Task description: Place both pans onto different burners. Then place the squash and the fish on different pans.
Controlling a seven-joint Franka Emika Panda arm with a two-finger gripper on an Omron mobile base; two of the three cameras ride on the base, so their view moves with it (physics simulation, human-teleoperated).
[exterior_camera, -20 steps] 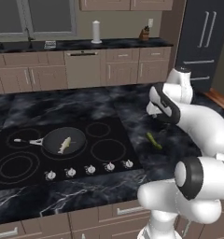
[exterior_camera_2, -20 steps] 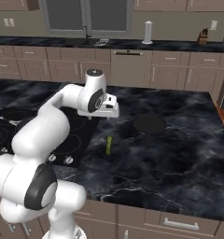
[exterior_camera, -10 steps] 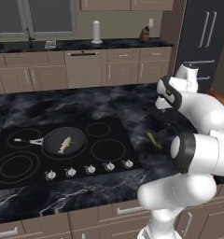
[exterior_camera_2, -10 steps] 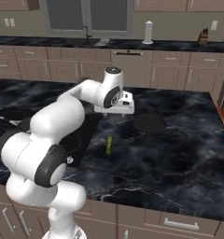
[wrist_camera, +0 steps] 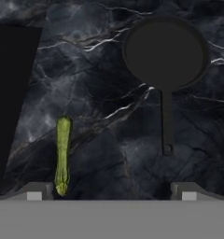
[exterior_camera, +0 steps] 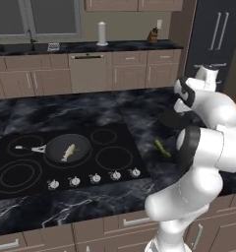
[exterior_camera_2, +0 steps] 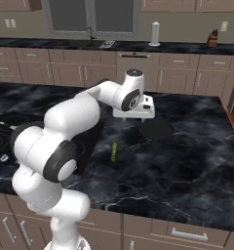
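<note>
Black second pan [wrist_camera: 165, 50] is being approached on the marble counter [wrist_camera: 109, 93] with gripper [exterior_camera_2: 134, 115] fingers spread wide; its thin handle [wrist_camera: 166, 121] should be centred between them.

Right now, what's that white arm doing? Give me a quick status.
Pincer open, empty, above second pan on counter. Squash lies loose beside it. Fish already in first pan on cooktop. Nothing in the way.

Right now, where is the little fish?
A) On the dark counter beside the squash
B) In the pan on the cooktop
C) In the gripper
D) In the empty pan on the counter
B: the fish lies inside the pan on the cooktop, while the squash lies on the counter.
</note>
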